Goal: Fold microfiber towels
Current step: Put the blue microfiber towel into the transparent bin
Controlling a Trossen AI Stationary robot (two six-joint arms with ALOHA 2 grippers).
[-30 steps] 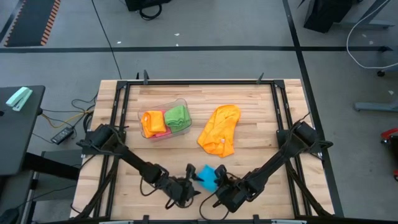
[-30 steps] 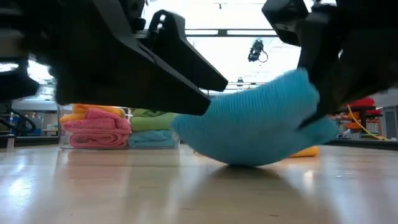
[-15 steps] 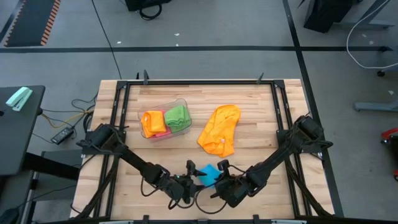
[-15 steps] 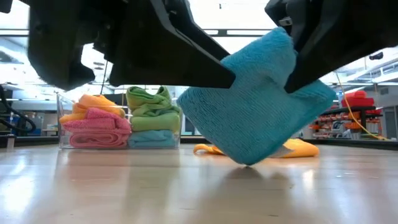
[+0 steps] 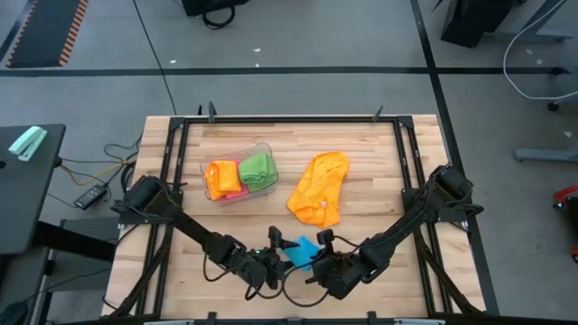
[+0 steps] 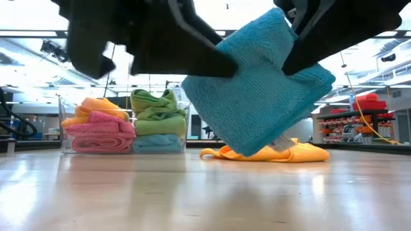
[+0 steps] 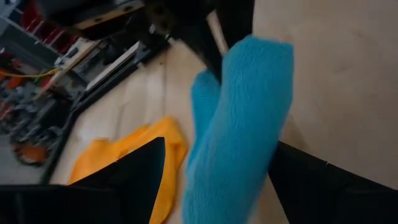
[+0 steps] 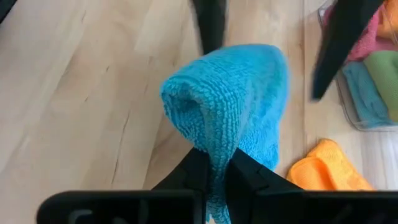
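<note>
Near the tabletop's front edge, the right gripper (image 8: 214, 168) is pinching the folded sky-blue microfiber towel (image 6: 257, 90) aloft (clear of the wood), while the left gripper's (image 7: 211, 180) spread fingers are flanking it.

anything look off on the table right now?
Only the orange towel: it lies crumpled and unfolded beside the tub of folded ones. The blue towel hangs off the table, pinched by the right gripper, with the left gripper open around it.
</note>
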